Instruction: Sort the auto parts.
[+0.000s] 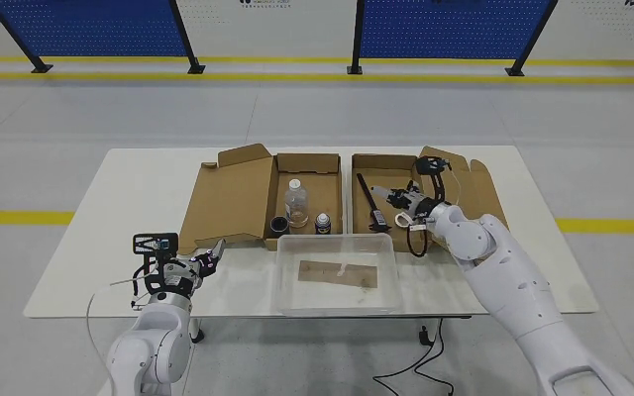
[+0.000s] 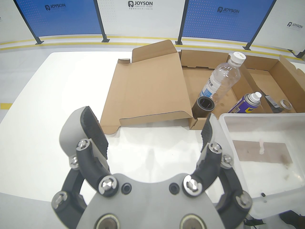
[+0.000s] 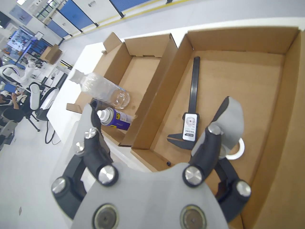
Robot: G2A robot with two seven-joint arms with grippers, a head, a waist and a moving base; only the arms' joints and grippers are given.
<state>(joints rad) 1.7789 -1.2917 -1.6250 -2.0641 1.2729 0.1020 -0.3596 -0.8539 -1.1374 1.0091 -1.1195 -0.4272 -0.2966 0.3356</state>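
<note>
Left claw is held apart above the tabletop, lower left in the top view. Right claw, likewise apart, is held over the cardboard box right of centre, where the caliper is laid.

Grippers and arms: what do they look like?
Identical left gripper and right gripper: grey palm plate, black linkages with silver screws, grey fingers with black ribbed pads. White-shelled left arm and right arm; black cable loops at the right wrist.
</note>
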